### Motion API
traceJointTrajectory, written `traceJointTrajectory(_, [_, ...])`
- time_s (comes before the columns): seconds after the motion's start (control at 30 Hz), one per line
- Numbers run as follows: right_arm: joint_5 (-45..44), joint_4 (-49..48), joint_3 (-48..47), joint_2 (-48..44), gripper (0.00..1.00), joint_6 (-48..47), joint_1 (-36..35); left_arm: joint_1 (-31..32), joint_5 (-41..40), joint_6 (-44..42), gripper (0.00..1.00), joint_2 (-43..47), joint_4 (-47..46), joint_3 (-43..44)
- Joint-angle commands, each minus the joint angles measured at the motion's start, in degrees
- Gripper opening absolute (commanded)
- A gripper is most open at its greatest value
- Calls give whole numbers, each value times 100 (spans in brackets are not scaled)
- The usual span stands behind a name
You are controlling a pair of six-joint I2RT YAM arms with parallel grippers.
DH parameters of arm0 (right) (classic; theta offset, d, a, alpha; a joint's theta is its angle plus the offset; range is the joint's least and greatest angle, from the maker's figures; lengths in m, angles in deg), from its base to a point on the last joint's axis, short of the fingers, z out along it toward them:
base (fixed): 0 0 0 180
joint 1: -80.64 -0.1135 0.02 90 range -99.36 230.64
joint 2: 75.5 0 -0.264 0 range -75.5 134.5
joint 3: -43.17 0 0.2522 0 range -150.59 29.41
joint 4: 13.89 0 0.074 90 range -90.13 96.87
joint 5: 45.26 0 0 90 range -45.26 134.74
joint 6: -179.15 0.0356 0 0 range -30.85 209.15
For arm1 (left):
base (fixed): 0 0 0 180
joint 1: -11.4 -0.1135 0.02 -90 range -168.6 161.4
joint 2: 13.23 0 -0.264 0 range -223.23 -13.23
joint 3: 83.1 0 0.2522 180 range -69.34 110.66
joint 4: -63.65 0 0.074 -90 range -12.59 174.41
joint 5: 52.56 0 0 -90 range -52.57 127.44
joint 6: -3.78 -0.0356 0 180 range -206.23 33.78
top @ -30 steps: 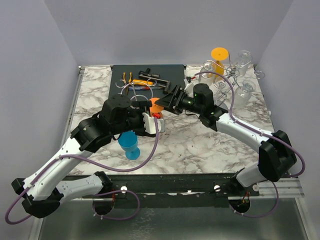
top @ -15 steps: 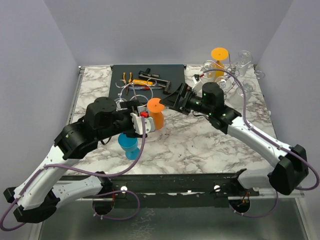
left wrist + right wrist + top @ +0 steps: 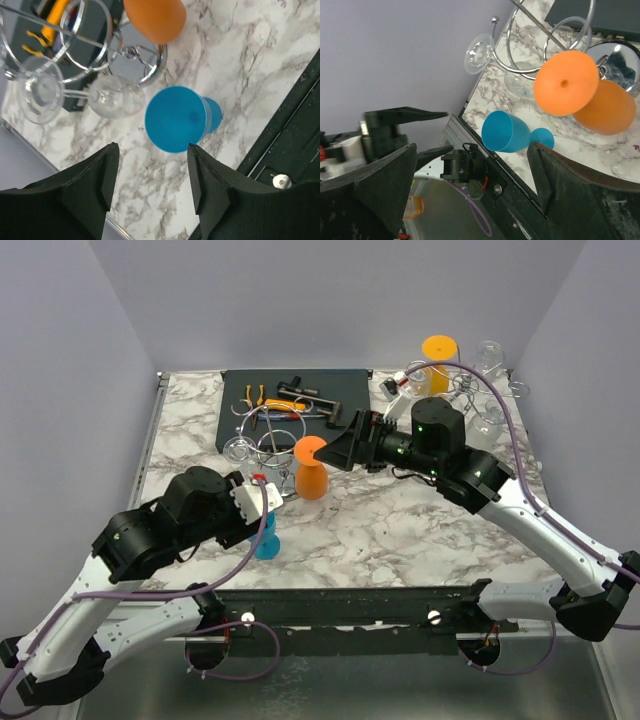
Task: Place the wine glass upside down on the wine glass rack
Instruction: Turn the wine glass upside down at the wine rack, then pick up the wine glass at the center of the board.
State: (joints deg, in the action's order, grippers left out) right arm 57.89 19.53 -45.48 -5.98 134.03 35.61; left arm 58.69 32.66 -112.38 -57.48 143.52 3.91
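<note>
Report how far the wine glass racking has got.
Done, it seems: the orange glass stands bowl-down at the near rack, the right gripper's open fingers still at its upturned foot. In hand: nothing; left gripper and right gripper are both open and empty. Left: the blue glass is upright on the table, not racked.

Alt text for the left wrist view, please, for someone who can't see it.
Looking down between the open, empty black fingers of the left gripper at a blue wine glass standing upright on the marble table. Beyond it are a chrome wire rack, the bowl of an orange glass and a clear glass.
</note>
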Motion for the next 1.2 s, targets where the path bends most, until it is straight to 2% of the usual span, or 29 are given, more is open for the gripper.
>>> traceJointTrajectory(0.0, [-549,777,-474,229,100,-570,-356,-36,-462,439,60,74,52,-761])
traceJointTrajectory(0.17, [-970,960,-597,422,95,-782,-781,-60,-621,488,56,62,-330,-1040])
traceJointTrajectory(0.27, [-1229,1268,-860,858,90,-919,-1134,-53,-541,375,57,99,-401,-513])
traceJointTrajectory(0.33, [-1540,1567,-1186,1240,87,-1036,-1437,-53,-622,181,66,265,-510,-154])
traceJointTrajectory(0.5, [-1996,2067,-1762,2061,75,-1248,-1888,-44,-806,-447,81,874,-959,398])
traceJointTrajectory(0.63, [-2027,2064,-1959,2690,73,-1362,-1974,-39,-978,-613,97,1001,-1149,699])
traceJointTrajectory(0.83, [-2000,1788,-2151,3466,73,-1531,-1987,-39,-869,-644,98,732,-1170,1217])
traceJointTrajectory(1.0, [-1918,1600,-2276,3859,70,-1566,-1983,-37,-806,-507,98,697,-1187,1308])
traceJointTrajectory(1.1, [-1817,1528,-2281,3944,65,-1601,-1991,-40,-780,-461,99,727,-1188,1275])
traceJointTrajectory(1.17, [-1759,1548,-2263,3955,57,-1627,-1987,-44,-768,-442,98,717,-1188,1255])
